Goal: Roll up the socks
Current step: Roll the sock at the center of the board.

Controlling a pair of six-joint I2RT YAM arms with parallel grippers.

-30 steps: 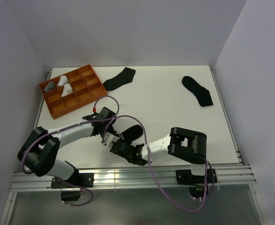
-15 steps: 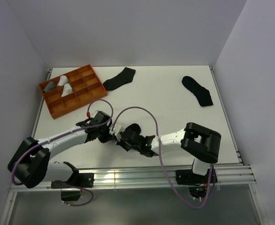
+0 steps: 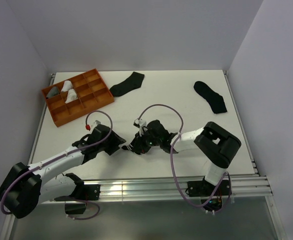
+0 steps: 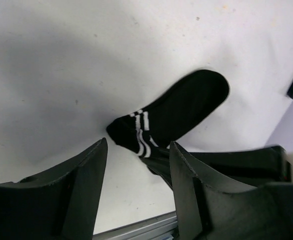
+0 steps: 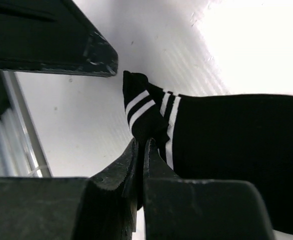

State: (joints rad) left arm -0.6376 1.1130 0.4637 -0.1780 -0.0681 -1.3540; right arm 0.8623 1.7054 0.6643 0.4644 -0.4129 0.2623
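Note:
A black sock with white cuff stripes [image 5: 226, 135] lies flat on the white table, its toe pointing away in the left wrist view [image 4: 186, 107]. My right gripper [image 5: 141, 142] is shut on the sock's striped cuff, pinching a fold of it; in the top view that gripper [image 3: 136, 146] sits near the table's front middle and hides most of the sock. My left gripper [image 4: 137, 150] is open with nothing between its fingers, a short way from the cuff. From above, the left gripper [image 3: 120, 146] is just left of the right one.
Two more black socks lie at the back: one [image 3: 127, 84] left of centre, one [image 3: 210, 96] at the right. An orange compartment tray [image 3: 85, 114] at the back left holds a grey roll [image 3: 53, 92] and white rolls [image 3: 69, 90]. The table's metal front rail [image 3: 136, 187] runs in front of the grippers.
My left gripper has opened and let go of the sock. My right gripper has shut on the cuff.

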